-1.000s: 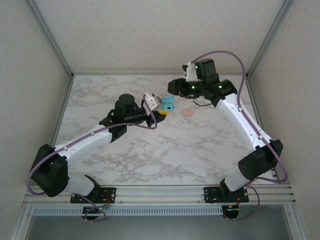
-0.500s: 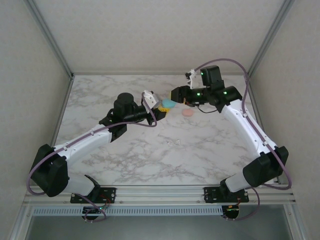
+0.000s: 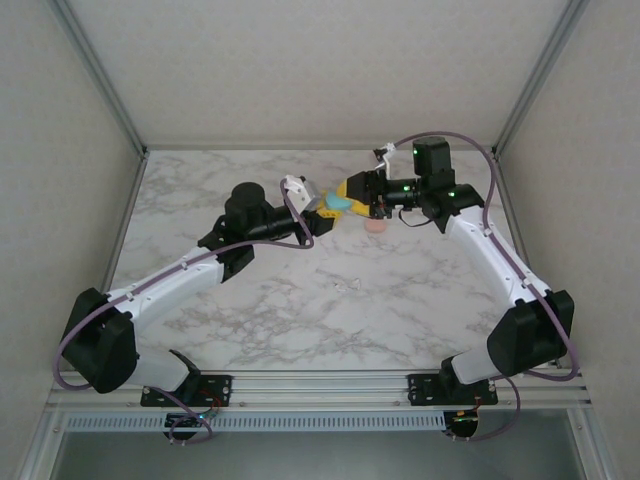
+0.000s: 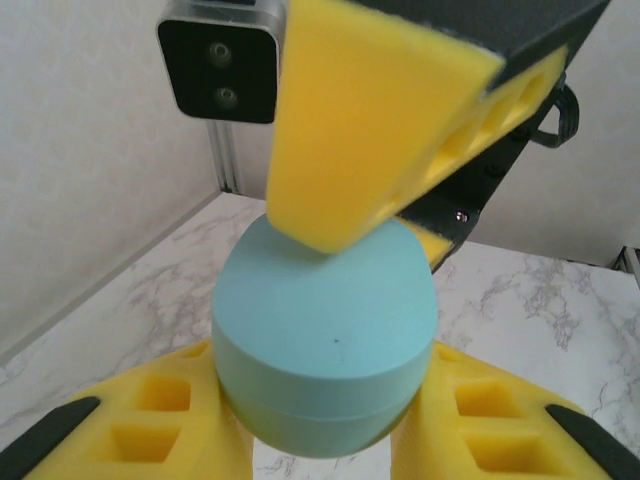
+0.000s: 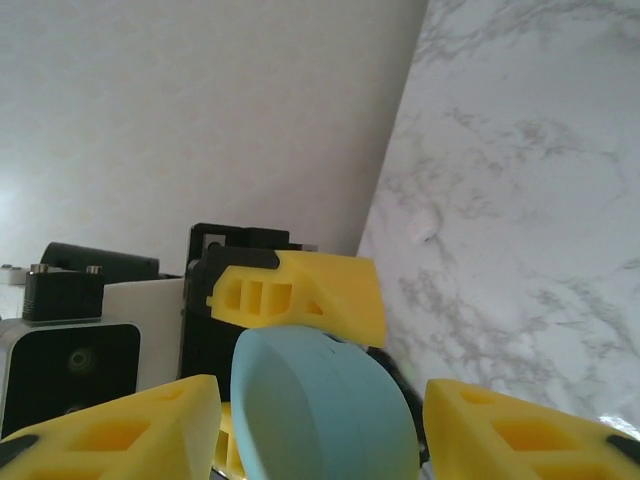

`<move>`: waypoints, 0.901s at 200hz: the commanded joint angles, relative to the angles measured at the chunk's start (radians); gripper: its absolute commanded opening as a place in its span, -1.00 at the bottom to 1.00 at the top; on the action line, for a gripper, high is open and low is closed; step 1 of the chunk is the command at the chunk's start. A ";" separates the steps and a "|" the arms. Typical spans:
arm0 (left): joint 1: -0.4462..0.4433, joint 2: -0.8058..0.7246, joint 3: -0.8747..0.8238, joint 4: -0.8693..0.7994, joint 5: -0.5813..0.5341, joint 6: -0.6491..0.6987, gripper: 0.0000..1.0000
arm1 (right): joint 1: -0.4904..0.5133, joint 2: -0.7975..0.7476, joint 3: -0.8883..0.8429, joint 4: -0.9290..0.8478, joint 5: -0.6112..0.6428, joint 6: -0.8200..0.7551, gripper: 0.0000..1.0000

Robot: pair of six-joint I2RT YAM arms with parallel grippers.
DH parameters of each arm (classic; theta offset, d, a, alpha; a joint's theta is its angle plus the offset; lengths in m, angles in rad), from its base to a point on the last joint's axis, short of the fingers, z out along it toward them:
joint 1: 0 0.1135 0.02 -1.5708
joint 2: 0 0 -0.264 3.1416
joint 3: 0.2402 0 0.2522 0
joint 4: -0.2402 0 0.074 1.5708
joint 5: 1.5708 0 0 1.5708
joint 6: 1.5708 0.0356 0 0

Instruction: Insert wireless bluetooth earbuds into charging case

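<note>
The counter (image 3: pixel 240 320) carries the two arms at its near edge, and the work is held above its far half. There the teal case (image 4: pixel 325 350) is gripped by the left claw (image 3: pixel 321 207), whose yellow fingers are pressed against its lower flanks. The lid is seen shut, and the case appears to be held clear of the counter. The right claw (image 3: pixel 353 191) is spread astride the same case. In the right wrist view a thin gap is left on each side, while in the left wrist view one of its fingers is laid on the top of the lid. The chief risk is judged to be the smooth, rounded shell being twisted or pushed out of the left claw's hold and dropped, should the lid be pried off-centre or too hard. A knock between the two claws, crowded about the teal case, is a lesser risk. A pink case (image 3: pixel 377 226) lies on the counter just beside the teal case. Pale specks (image 3: pixel 348 285), nearer the arm bases than the teal case, may be earbuds, but are too small to be told.
</note>
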 commanded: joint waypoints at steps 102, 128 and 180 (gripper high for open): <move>0.000 0.005 0.050 -0.031 -0.002 0.019 -0.35 | -0.014 0.013 -0.051 0.058 -0.053 0.032 -0.65; 0.000 0.005 0.042 -0.042 -0.029 0.026 -0.21 | -0.014 -0.006 -0.079 0.119 -0.011 0.073 -0.71; 0.009 -0.022 0.002 -0.065 -0.072 0.030 0.06 | -0.016 -0.047 -0.140 0.254 0.132 0.168 -0.73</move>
